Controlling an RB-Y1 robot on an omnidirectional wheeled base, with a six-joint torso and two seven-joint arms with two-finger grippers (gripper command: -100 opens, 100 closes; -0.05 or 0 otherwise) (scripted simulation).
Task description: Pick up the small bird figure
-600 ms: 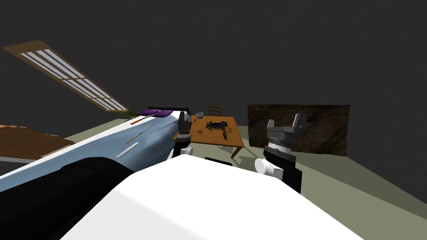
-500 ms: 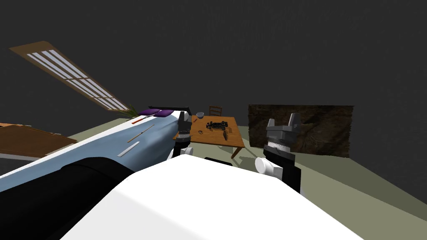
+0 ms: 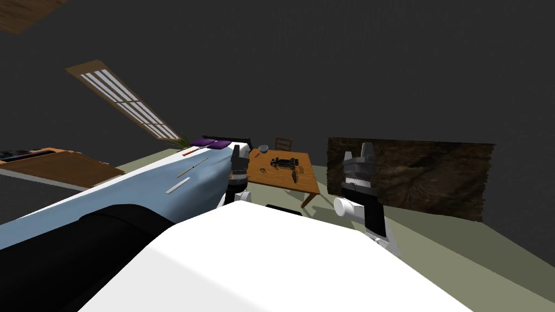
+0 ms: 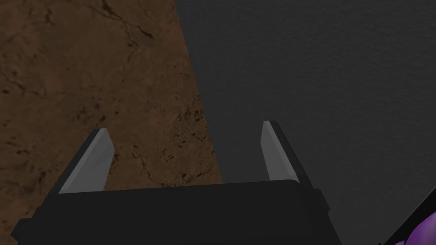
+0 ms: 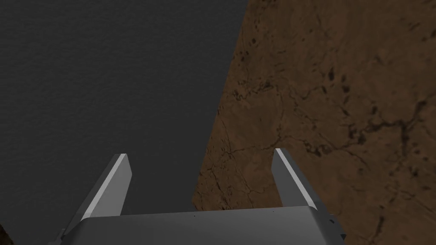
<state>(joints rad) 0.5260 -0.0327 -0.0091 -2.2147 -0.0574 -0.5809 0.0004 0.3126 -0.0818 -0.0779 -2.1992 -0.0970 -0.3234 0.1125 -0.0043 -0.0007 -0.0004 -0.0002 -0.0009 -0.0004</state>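
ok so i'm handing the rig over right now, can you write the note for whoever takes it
Left gripper: open, empty, raised in front of the chest.
Right gripper: open, empty, raised likewise.
Things: the brown wooden table stands ahead across the floor, well beyond both grippers. A small dark elongated object, likely the bird figure but too small to confirm, lies toward the table's near edge, with a black toy car and a grey bowl farther back.
Done: nothing grasped.
Left: drive up to the table, confirm the bird, lower a gripper over it, close, lift.
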